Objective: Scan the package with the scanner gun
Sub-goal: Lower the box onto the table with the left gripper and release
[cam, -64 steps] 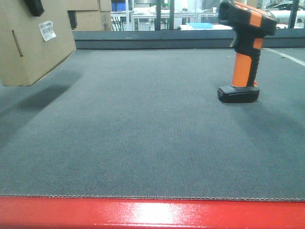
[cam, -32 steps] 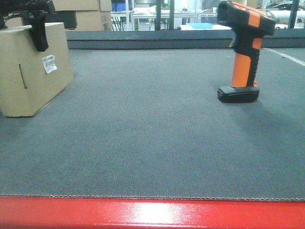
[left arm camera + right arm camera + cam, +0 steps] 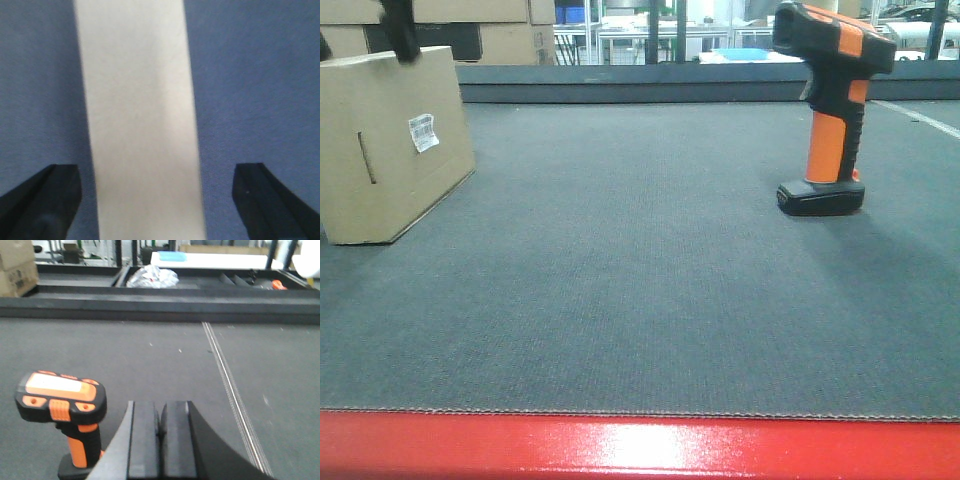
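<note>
The package (image 3: 390,140), a tan cardboard box with a small white barcode label (image 3: 422,131) and a thin slot, rests on the grey mat at the far left. In the left wrist view its pale top (image 3: 140,120) runs between the spread fingers of my left gripper (image 3: 156,172), which is open and clear of both sides. Two black fingers show above the box. The scanner gun (image 3: 830,110) stands upright on its black base at the right. My right gripper (image 3: 160,415) is shut and empty, just right of the scanner gun (image 3: 65,410).
Larger tan cartons (image 3: 510,40) stand behind the package. A raised dark ledge (image 3: 670,82) closes the back of the mat, and a red edge (image 3: 640,445) runs along the front. A pale seam (image 3: 230,385) crosses the mat right of my right gripper.
The package came down from the air onto the mat. My left gripper then opened off it and rose. The scanner gun and right gripper stayed put.
</note>
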